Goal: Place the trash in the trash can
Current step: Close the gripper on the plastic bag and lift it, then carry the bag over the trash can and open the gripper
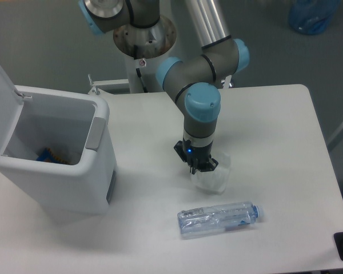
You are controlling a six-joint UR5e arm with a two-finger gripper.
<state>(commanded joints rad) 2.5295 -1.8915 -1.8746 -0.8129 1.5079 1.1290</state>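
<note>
Your table (274, 114) carries the open bin (74, 171) at its left edge. The bottle (218, 218) lies flat near the front. Your gripper (198, 166) is down on the wrapper (214, 177) just behind the bottle; its fingers are closed.

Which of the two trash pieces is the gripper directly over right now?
The crumpled white paper-like wrapper, right under the gripper; the clear plastic bottle lies on its side nearer the table's front edge.

Trash can (74, 177): white, grey tab. Wrapper (214, 178): white. Bottle (219, 218): clear, bluish tint. Counter (274, 131): white. Arm (201, 103): grey, light-blue caps.
</note>
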